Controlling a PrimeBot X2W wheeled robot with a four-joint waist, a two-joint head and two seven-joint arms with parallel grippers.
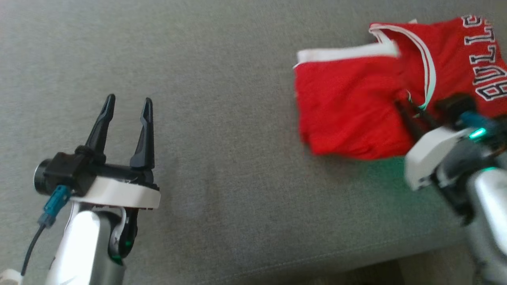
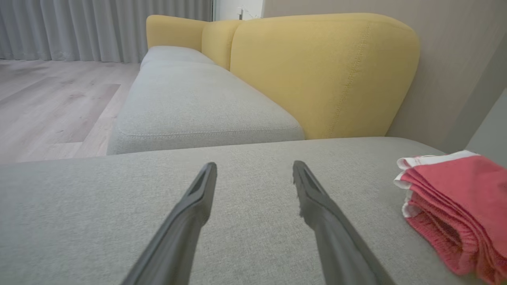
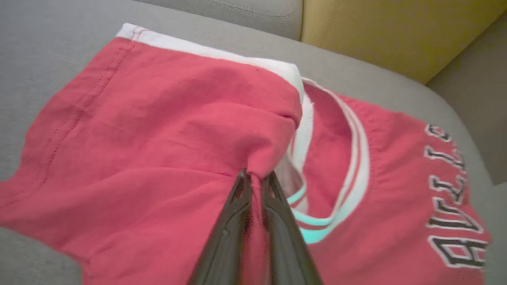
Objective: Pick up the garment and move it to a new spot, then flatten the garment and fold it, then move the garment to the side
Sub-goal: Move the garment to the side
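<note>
Right gripper [image 3: 255, 177], fingers clamped on a small pinch of the folded jersey [image 3: 158, 126], may pull folds open if dragged; left gripper [image 1: 128, 103], fingers apart, gives no support

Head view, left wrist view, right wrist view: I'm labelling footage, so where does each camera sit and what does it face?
Head view: on the head, looking down at the grey fabric sofa seat; open left tool lower left, right tool pinching the red jersey with white trim.
Left wrist view: along the left tool, low across the seat toward the yellow cushioned backrest.
Right wrist view: along the shut right tool, down onto the jersey.
Shared: all three show the jersey and seat.
</note>
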